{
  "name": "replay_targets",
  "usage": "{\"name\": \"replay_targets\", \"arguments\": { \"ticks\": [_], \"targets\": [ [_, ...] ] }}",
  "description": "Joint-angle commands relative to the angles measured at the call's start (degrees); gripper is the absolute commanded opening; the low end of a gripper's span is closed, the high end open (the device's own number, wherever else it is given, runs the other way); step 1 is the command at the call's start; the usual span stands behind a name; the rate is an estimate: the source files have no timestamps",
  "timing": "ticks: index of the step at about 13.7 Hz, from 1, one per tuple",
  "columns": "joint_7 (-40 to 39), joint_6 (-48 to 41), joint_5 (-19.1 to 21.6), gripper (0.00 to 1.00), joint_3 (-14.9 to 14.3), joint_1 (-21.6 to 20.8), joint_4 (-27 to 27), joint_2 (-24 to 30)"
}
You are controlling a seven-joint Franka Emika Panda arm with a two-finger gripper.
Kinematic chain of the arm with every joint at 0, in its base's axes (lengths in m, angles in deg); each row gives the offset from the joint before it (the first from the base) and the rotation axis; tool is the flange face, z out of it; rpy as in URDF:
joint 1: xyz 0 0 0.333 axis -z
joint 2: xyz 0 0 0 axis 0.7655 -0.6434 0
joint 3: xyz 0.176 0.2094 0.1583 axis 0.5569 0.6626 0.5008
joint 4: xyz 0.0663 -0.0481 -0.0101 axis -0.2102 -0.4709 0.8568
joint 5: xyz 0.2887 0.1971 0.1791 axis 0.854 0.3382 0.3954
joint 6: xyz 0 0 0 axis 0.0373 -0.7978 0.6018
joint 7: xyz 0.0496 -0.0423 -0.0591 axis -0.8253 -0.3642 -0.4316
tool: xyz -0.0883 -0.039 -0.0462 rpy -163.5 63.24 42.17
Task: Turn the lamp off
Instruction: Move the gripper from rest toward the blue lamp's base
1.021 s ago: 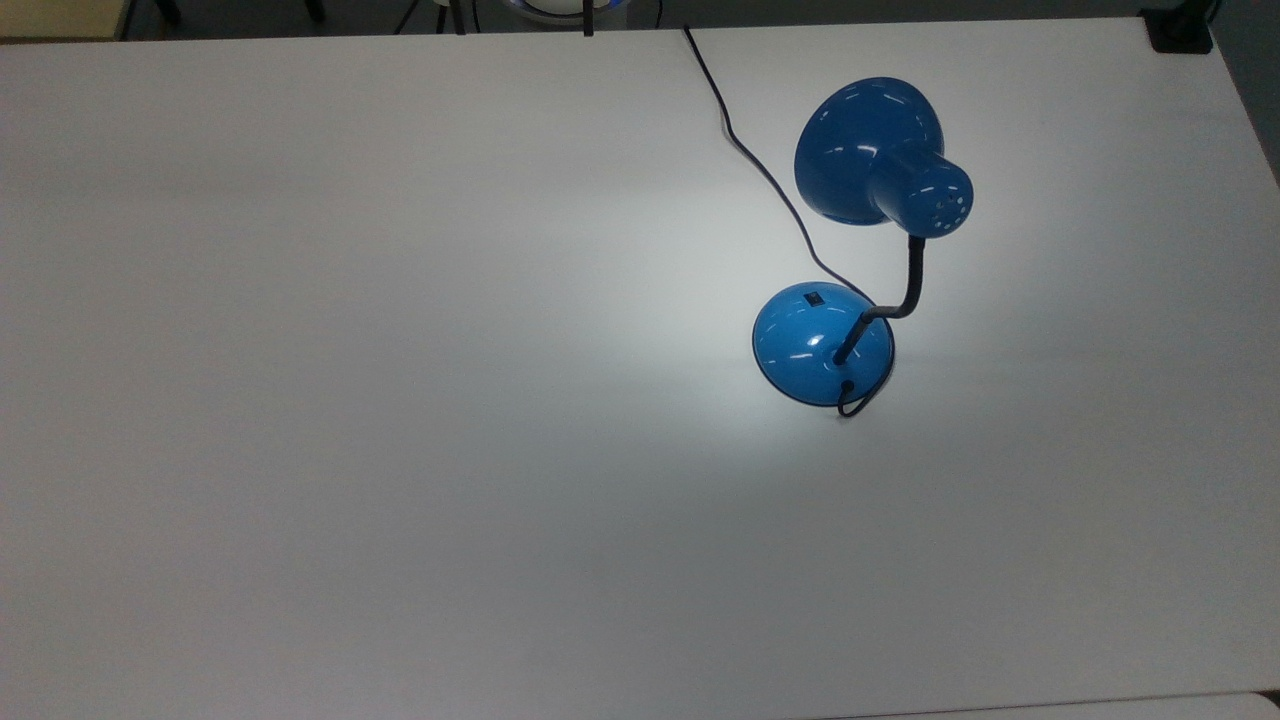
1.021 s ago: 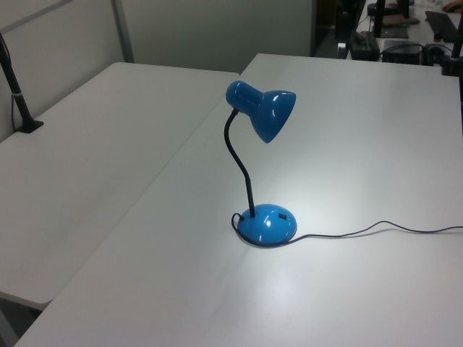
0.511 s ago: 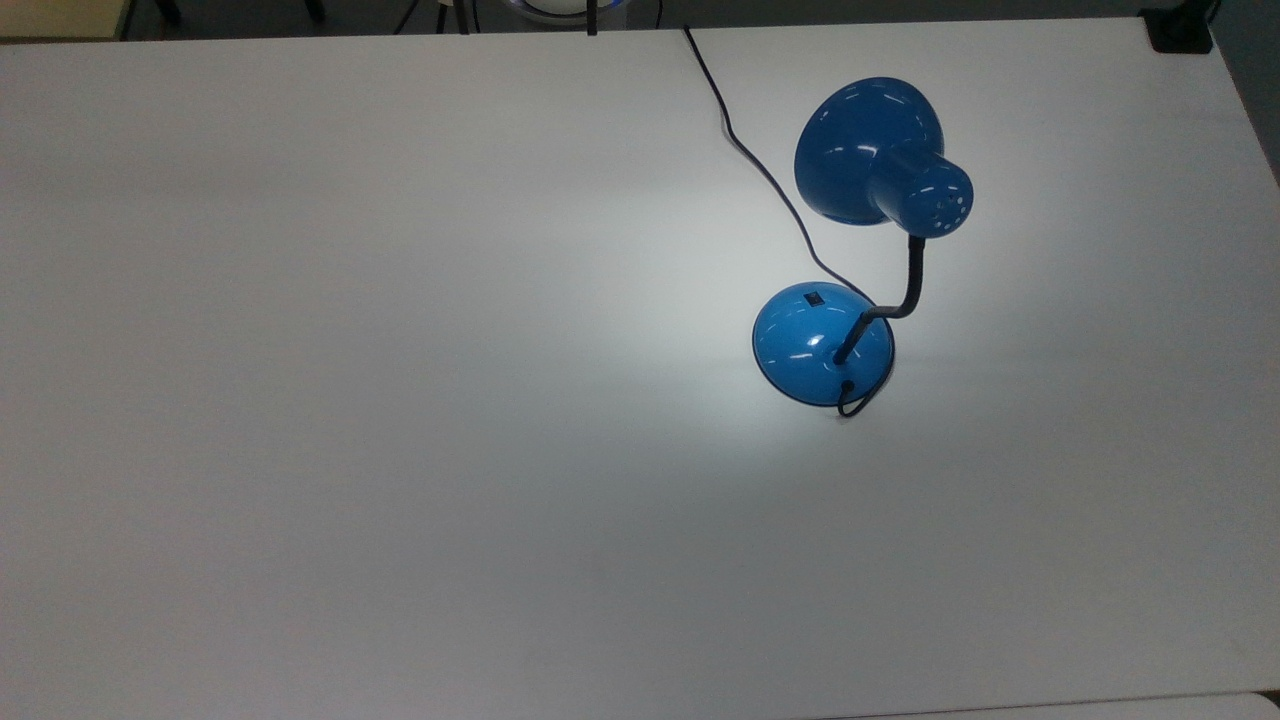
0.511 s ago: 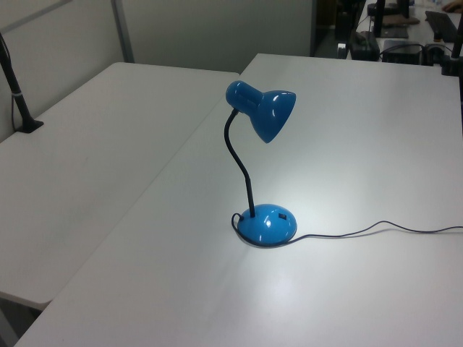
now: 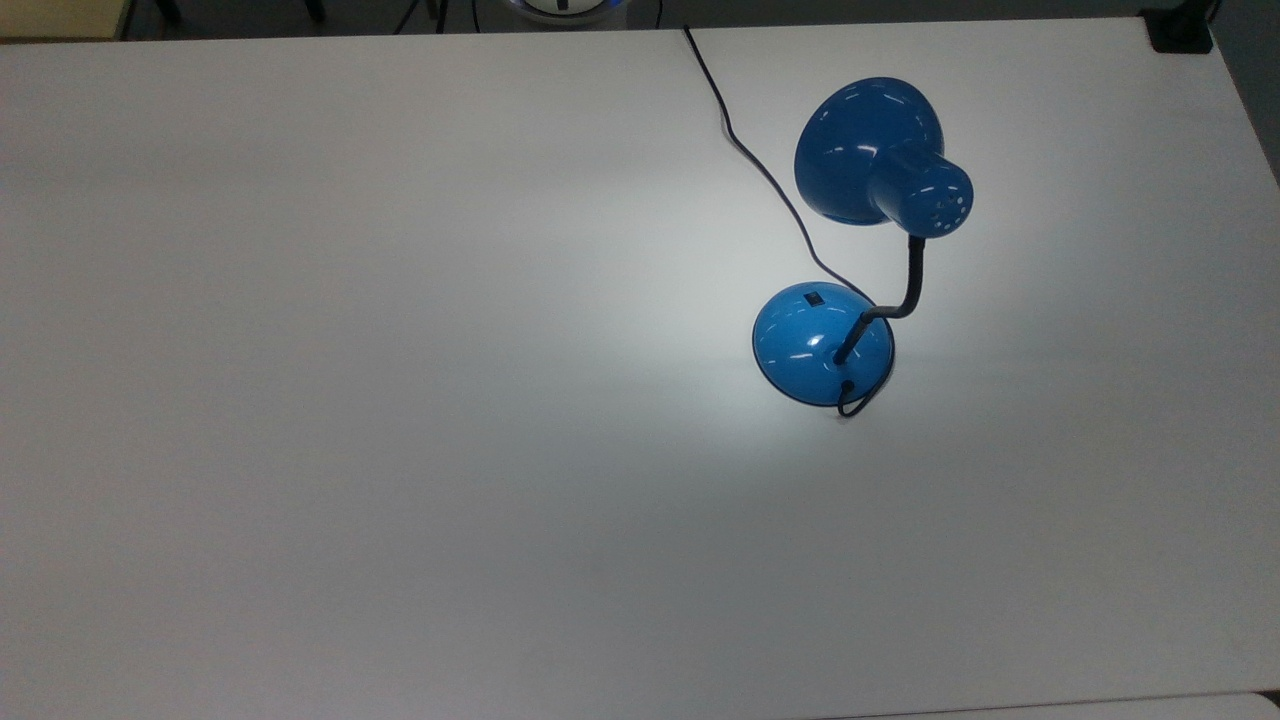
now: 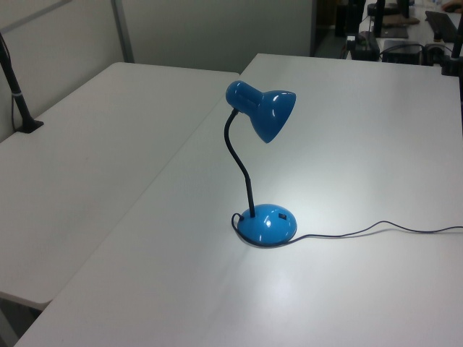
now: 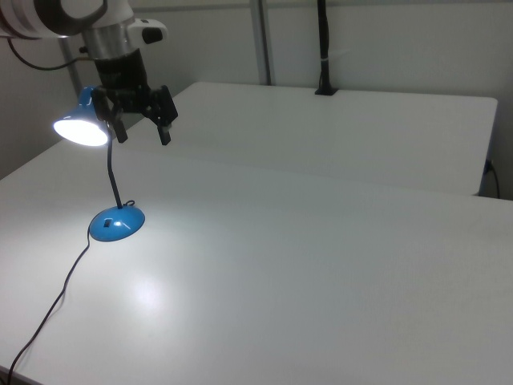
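Right view: white table [image 7: 321, 241]; on it, at the right view's left, glossy blue gooseneck desk lamp [image 7: 115, 222], lit, black cord trailing nearer. Farther back, black end effector [image 7: 142, 126] is held wide, empty, above the table.

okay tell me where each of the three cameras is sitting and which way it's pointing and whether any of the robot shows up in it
Top view: above the table, looking almost straight down at the lamp on the top view's right.
Left view: raised at one side, angled down at the lamp with its shade facing away from the camera.
Right view: raised on the opposite side, facing the glowing shade; the gripper hangs open beside the shade, with the arm above.
All three views share the lamp and its cord trailing across the table.
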Motion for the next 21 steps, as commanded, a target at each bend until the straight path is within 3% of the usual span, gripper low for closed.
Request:
{"name": "replay_targets", "arguments": {
  "ticks": [1, 3, 4, 5, 6, 7, 9, 10, 14, 18, 19, 21],
  "targets": [
    [-6.93, -2.7, 0.64, 1.0, 3.17, 3.03, -2.16, 1.49],
    [-7.02, -2.7, 0.82, 1.0, 4.68, 3.4, -2.68, 1.4],
    [-7.11, -2.53, 1.08, 0.89, 4.68, 3.14, -3.47, 1.4],
    [-6.85, -2.53, 2.04, 0.56, 4.77, 2.79, -4.43, 1.31],
    [-6.15, -2.01, 5.18, 0.09, 4.77, 2.61, -5.83, 1.31],
    [-5.62, 0.09, 10.34, 0.0, 4.77, 3.22, -6.2, 1.05],
    [-5.79, 3.6, 12.15, 0.0, 5.72, 2.61, -9.95, 1.66],
    [-5.79, 9.89, 12.15, 0.0, 8.69, 2.61, -12.76, 1.66],
    [-5.62, 25.38, 11.89, 0.0, 14.33, 2.52, -23.14, 1.75],
    [-1.07, 34.78, 11.63, 0.0, 20.22, 2.52, -27.89, 0.79],
    [2.26, 41.35, 9.8, 0.0, 23.37, 2.52, -30.87, 0.35],
    [8.33, 46.93, 5.85, 0.0, 25.06, 2.43, -32.65, -1.05]
  ]
}}
